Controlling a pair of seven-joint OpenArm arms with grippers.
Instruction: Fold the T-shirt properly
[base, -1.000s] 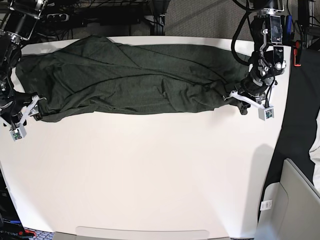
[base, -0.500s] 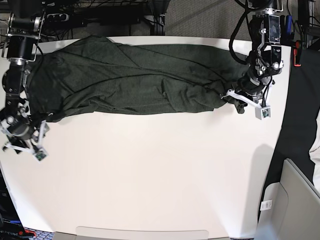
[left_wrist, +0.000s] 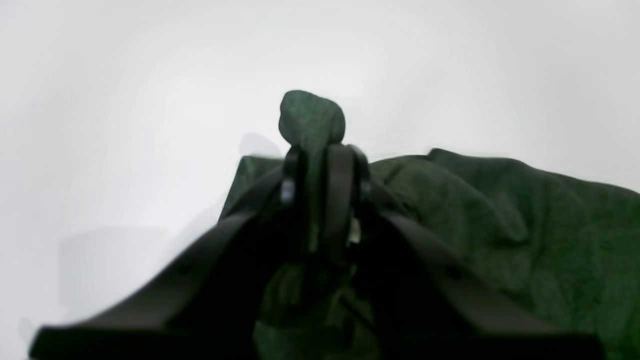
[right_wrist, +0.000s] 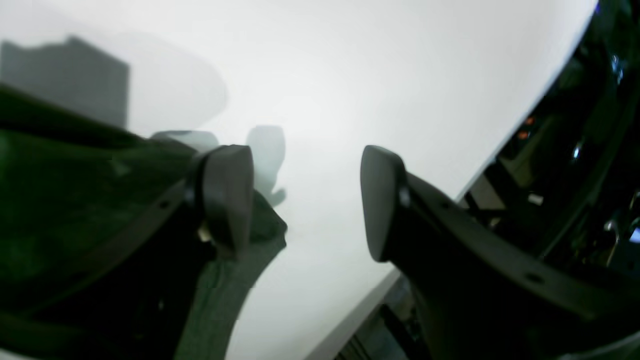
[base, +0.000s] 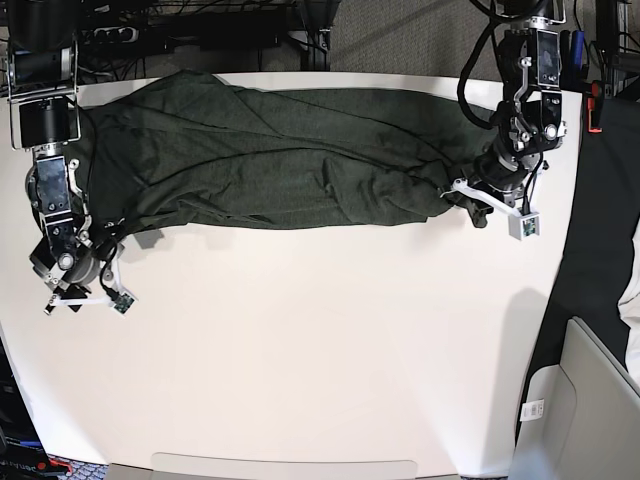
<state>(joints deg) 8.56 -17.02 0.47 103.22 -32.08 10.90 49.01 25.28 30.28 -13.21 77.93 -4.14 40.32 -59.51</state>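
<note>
While the T-shirt (base: 270, 160) lies bunched along the far edge of the white table (base: 320, 350), I see its thin, heathered olive knit gathered into long soft ridges that run from one side to the other. My left gripper (base: 478, 205) is clenched on the shirt's end at that side; in the left wrist view a rounded nub of fabric (left_wrist: 312, 117) pokes up between the smooth black fingers (left_wrist: 340, 185). My right gripper (base: 85, 290) stands released, its two rounded dark pads (right_wrist: 227, 195) well apart over the matte tabletop, nothing between them. From the right wrist view, a fold of green cloth lies just beside one pad; I cannot tell whether it touches.
</note>
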